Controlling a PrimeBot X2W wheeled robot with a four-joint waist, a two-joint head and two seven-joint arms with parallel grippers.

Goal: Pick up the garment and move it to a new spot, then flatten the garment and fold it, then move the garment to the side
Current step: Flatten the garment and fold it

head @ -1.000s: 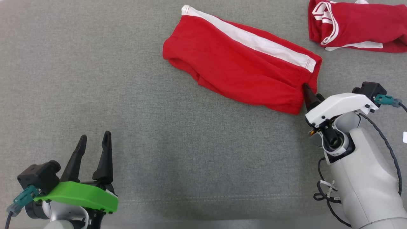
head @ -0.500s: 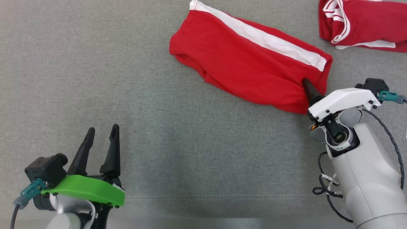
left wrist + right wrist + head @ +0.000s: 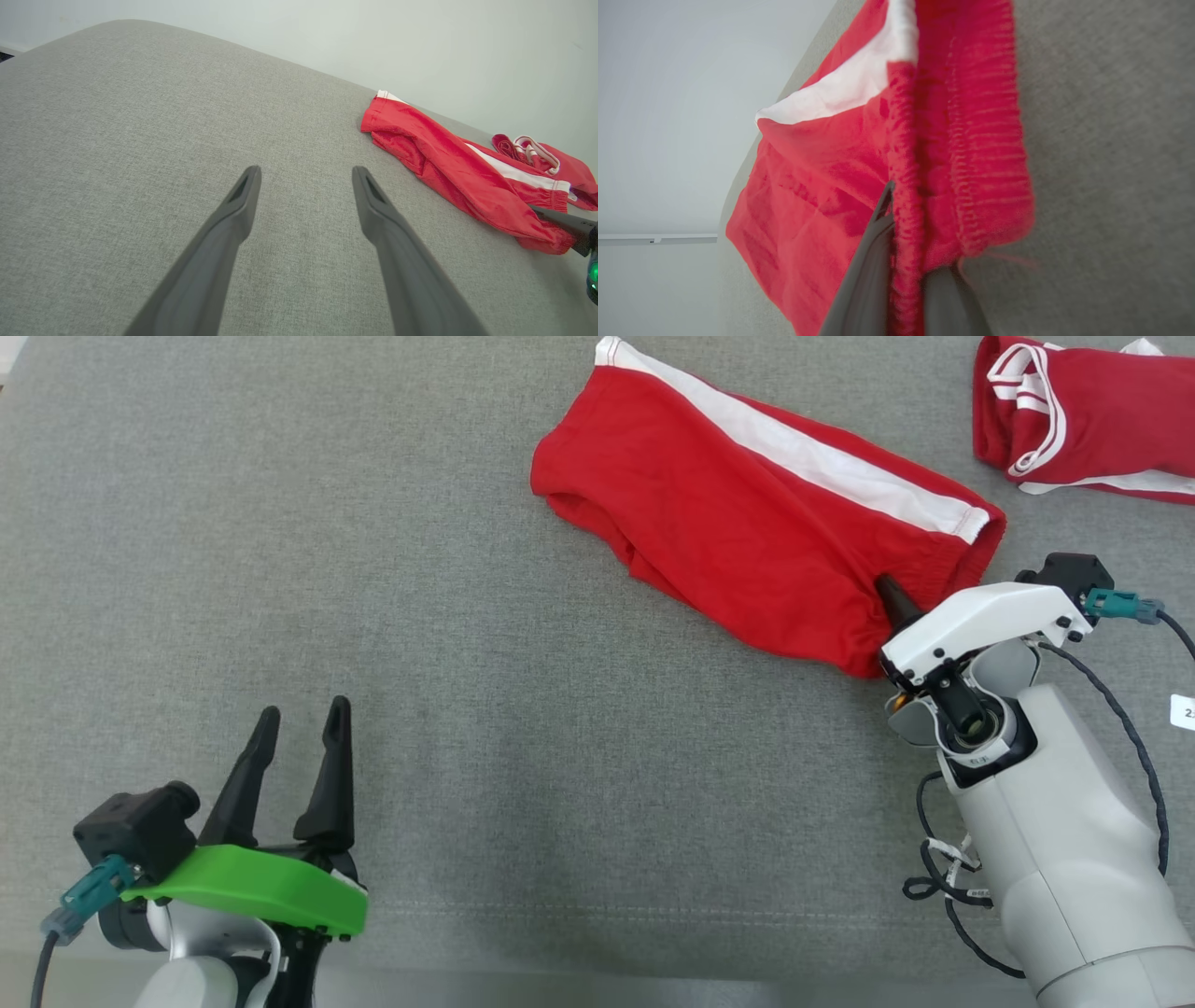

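The right gripper [image 3: 887, 590] has just clamped the waistband [image 3: 990, 163] of the red, white-striped fabric shorts [image 3: 747, 523], so it looks ready to lift. The left gripper [image 3: 304, 711], well apart from them, gapes wide.

Head view: the right gripper [image 3: 889, 593] has one finger hidden by the shorts [image 3: 747, 523], so you get just the other dark finger lying on top and can't see where the hidden end sits. In the right wrist view the waistband [image 3: 985, 163] is so close its ribbing and stitching show, and it covers most of the far finger. The second red garment [image 3: 1083, 420] is chopped by the right edge, no idea what it is, and the white label [image 3: 1184, 712] is cut off mid-print, unreadable.
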